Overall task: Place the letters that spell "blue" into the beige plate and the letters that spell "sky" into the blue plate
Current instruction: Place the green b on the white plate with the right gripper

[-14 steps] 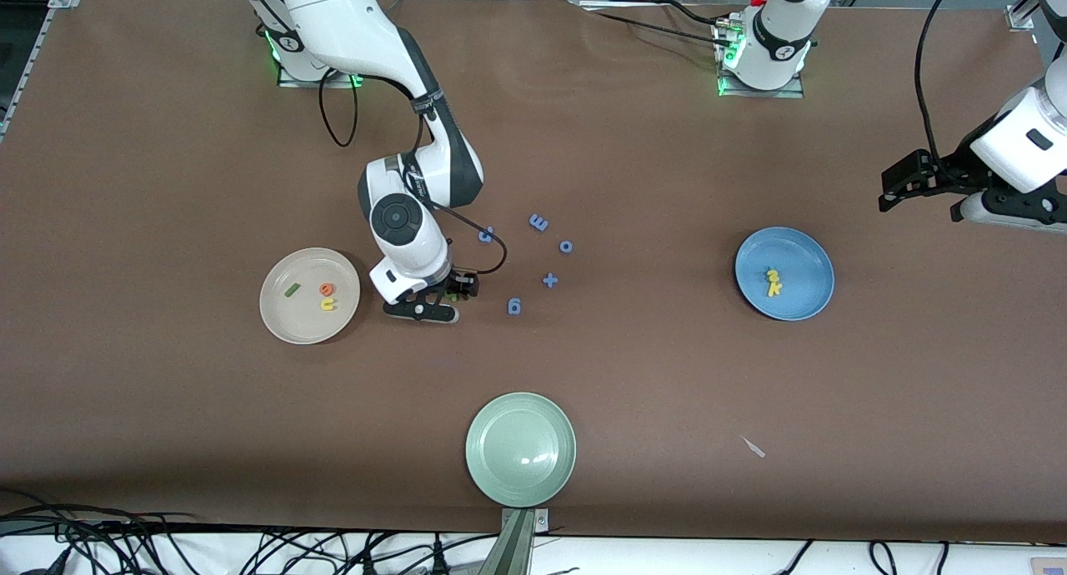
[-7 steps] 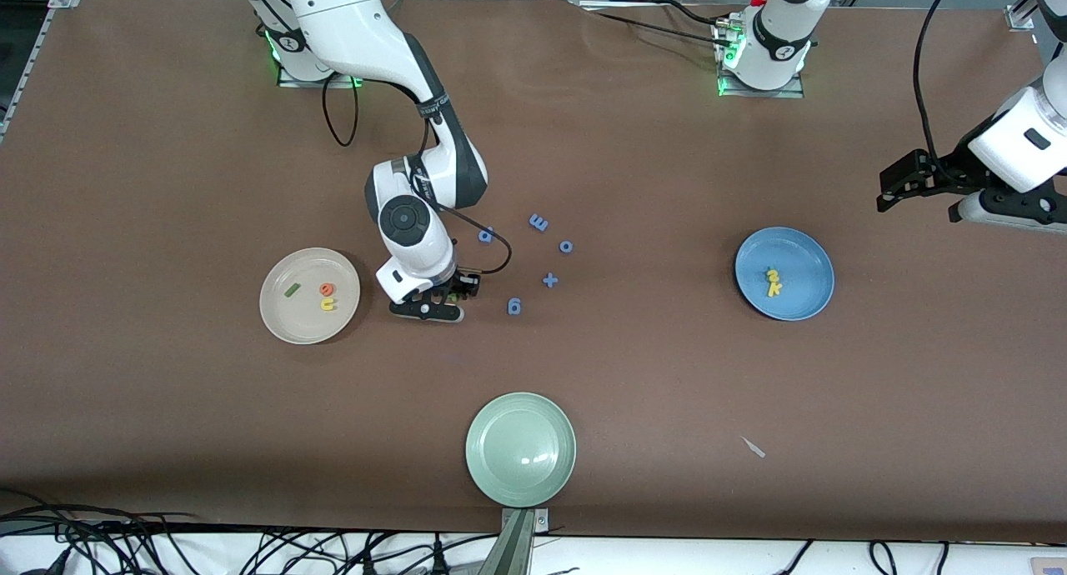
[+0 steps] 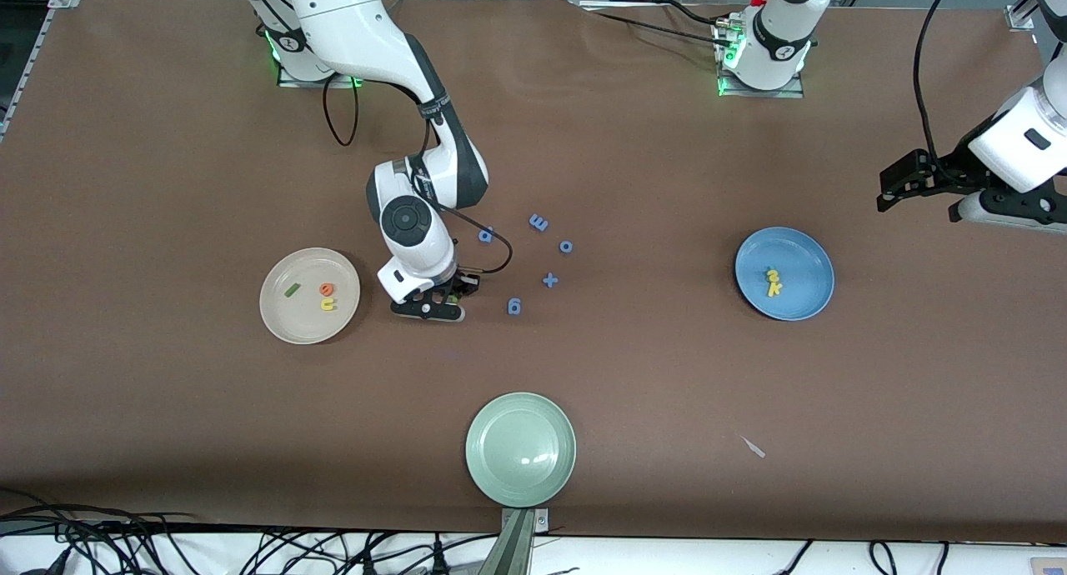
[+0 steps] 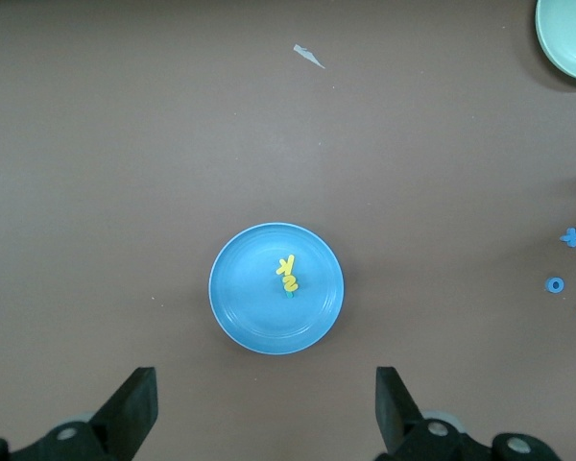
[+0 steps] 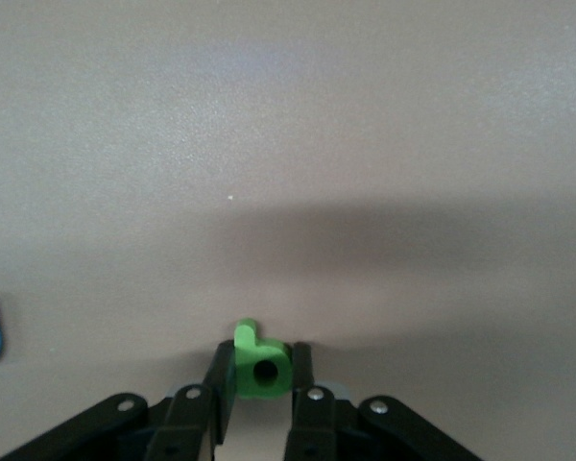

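A green "b" [image 5: 262, 365] lies on the brown table beside the beige plate [image 3: 292, 321], and my right gripper [image 5: 262, 373] is down on it, jaws pressed against both of its sides. From the front, this gripper [image 3: 448, 295] hides the letter. In the beige plate lie an olive "l" [image 3: 292, 290], an orange "e" [image 3: 326, 289] and a yellow "u" [image 3: 328, 304]. The blue plate [image 3: 802, 302] holds a yellow "k" [image 4: 286, 264] and a yellow "s" [image 4: 290, 281] over a teal letter. My left gripper [image 4: 267, 413] waits open above the table next to the blue plate [image 4: 245, 307].
Several blue foam pieces lie mid-table: a letter [image 3: 485, 236], another [image 3: 538, 222], an "o" [image 3: 566, 246], a plus sign [image 3: 549, 280] and one [image 3: 514, 307] close to my right gripper. A pale green plate [image 3: 521, 475] sits nearest the front camera, a white scrap [image 3: 754, 447] beside it.
My right gripper's fingers have drawn together onto the green "b", and the hand lowered slightly. The left arm has stayed put.
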You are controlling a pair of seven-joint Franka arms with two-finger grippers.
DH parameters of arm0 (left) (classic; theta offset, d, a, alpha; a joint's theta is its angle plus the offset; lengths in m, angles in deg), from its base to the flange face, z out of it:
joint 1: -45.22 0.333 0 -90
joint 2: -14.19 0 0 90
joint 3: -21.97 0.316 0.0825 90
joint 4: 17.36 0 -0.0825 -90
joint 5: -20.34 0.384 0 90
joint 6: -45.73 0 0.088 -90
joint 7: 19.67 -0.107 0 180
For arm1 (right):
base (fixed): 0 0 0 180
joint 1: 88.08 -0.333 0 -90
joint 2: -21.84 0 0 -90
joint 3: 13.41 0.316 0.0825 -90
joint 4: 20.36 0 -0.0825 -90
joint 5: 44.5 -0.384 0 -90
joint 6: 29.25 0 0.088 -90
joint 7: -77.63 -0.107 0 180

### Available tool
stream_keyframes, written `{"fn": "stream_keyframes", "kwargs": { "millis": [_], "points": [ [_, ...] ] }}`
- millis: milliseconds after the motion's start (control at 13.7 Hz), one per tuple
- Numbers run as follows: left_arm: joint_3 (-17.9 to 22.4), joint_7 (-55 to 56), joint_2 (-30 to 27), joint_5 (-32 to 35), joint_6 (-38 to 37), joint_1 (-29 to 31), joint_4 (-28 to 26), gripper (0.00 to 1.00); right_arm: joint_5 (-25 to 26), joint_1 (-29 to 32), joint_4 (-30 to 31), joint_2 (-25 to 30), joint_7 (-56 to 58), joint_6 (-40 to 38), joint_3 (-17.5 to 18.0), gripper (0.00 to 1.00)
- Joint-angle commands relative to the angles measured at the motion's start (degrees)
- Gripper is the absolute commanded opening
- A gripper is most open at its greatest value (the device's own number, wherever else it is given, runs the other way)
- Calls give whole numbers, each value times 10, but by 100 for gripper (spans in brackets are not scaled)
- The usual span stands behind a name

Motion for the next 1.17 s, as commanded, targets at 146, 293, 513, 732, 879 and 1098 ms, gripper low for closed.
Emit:
{"fn": "stream_keyframes", "kwargs": {
  "millis": [146,293,513,732,879,1098],
  "points": [
    [-4,-2,-3,3,-7,8,2,100,5,-2,-8,50,126,-146,-75,10],
    [-4,-3,-3,3,-7,9,2,100,14,-4,20,63,205,-156,-118,10],
    [-4,-3,-3,4,-7,9,2,100,16,-4,89,89,293,-116,-152,11],
    [-10,-2,-3,4,-7,7,2,100,12,-3,179,110,362,-15,-168,11],
    [-11,11,-1,4,-7,-1,10,100,8,-3,187,112,361,-5,-168,22],
    [-11,16,2,4,-7,-2,11,100,5,-3,175,120,357,-17,-170,76]
  ]
}}
